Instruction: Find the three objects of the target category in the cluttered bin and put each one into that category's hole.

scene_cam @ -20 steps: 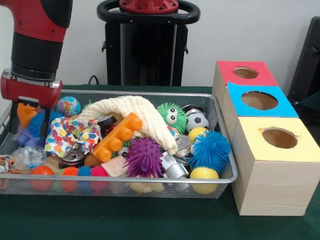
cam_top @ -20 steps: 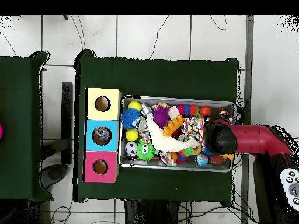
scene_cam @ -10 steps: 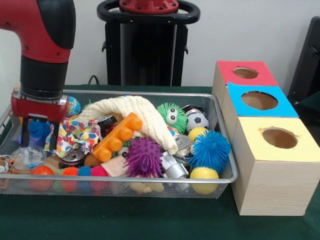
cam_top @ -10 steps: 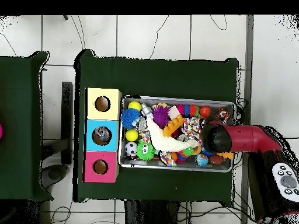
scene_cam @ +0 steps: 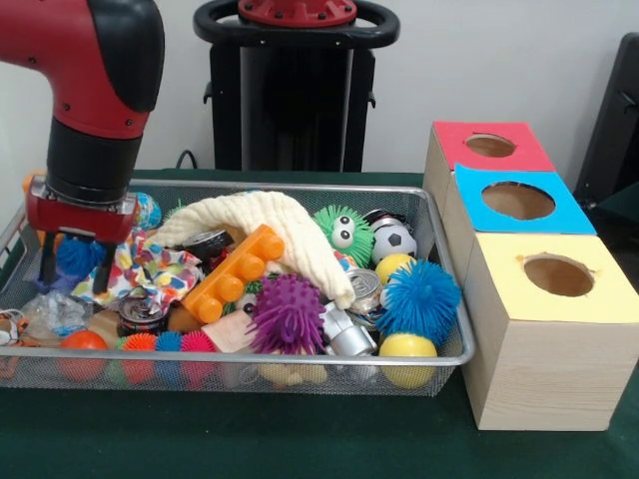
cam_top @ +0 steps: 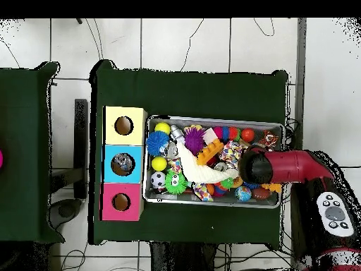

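The wire-mesh bin [scene_cam: 290,187] is packed with toys; it also shows in the overhead view [cam_top: 211,118]. My gripper [scene_cam: 72,271] is open and low over the bin's left end. Its fingers [scene_cam: 45,264] stand on either side of a small blue spiky ball [scene_cam: 76,255], next to a polka-dot cloth [scene_cam: 150,267]. In the overhead view the arm's red head [cam_top: 255,166] hides the gripper. The blue-surround hole [scene_cam: 517,200] is in the middle wooden box right of the bin, and also shows from above [cam_top: 123,164].
The bin holds a cream cloth [scene_cam: 265,218], an orange brick [scene_cam: 235,274], purple [scene_cam: 288,314], green [scene_cam: 343,232] and large blue [scene_cam: 419,296] spiky balls, a soccer ball [scene_cam: 395,239], yellow balls and cans. Red-surround [scene_cam: 489,146] and yellow-surround [scene_cam: 557,275] holes flank the blue one.
My arm has moved down and toward the middle of the bin. The fingers now stand around the small blue spiky ball, beside the polka-dot cloth.
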You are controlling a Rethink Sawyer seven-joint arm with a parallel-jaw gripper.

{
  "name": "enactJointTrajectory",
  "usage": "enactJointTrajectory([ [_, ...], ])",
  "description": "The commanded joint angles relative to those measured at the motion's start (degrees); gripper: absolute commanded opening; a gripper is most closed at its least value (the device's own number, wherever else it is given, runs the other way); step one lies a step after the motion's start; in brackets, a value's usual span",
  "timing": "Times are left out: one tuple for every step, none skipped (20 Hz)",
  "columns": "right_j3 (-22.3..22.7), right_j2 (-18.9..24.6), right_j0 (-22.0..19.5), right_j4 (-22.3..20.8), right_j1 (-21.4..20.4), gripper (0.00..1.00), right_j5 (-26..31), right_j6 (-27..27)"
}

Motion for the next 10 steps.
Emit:
enactJointTrajectory([
  [-5.0, -6.5, 3.17, -3.42, 0.44, 1.0, 7.4, 2.08],
  [-5.0, -6.89, 3.42, -3.19, 0.34, 1.0, 7.3, 2.02],
  [-4.97, -7.12, 3.5, -2.89, 0.22, 1.0, 7.16, 1.72],
  [-4.89, -7.38, 3.64, -2.69, 0.03, 1.0, 7.03, 1.59],
  [-4.92, -7.48, 3.71, -2.41, 0.03, 1.0, 6.79, 1.31],
  [-4.62, -7.37, 3.58, -2.15, -0.14, 1.0, 5.94, 1.04],
  [-3.97, -6.54, 3.06, -1.79, -0.32, 1.0, 4.48, 0.42],
  [-3.31, -5.72, 2.53, -1.43, -0.49, 1.0, 3.01, -0.19],
  [-2.05, -3.55, 1.24, -0.68, -0.66, 1.0, 0.67, -1.27],
  [-0.85, -1.12, -0.08, 0.03, -0.43, 1.0, -1.6, -2.06],
])
